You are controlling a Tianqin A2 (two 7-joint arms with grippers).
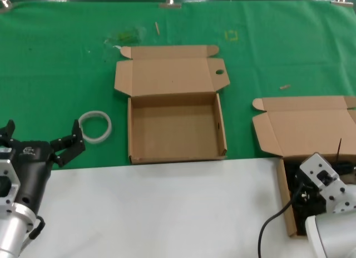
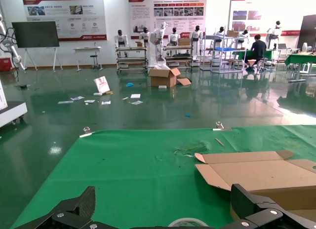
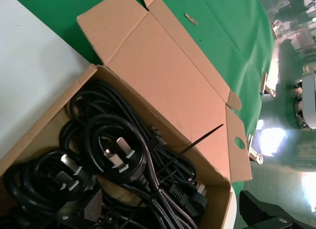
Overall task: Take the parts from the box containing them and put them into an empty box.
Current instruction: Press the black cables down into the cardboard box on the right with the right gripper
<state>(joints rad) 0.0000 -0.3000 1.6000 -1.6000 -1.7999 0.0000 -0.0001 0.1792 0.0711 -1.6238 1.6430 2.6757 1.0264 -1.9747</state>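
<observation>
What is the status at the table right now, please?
Left gripper open, idle by white ring. Right gripper open above power cords in right box. Centre box empty, unobstructed.

Even, bright overhead light falls on the green cloth (image 1: pixel 67 74), casting only soft shadows inside the empty box (image 1: pixel 175 127). The glossy hall floor (image 2: pixel 163 108) mirrors lamps beyond it; nearby fingertips (image 2: pixel 74 209) appear slightly blurred.
</observation>
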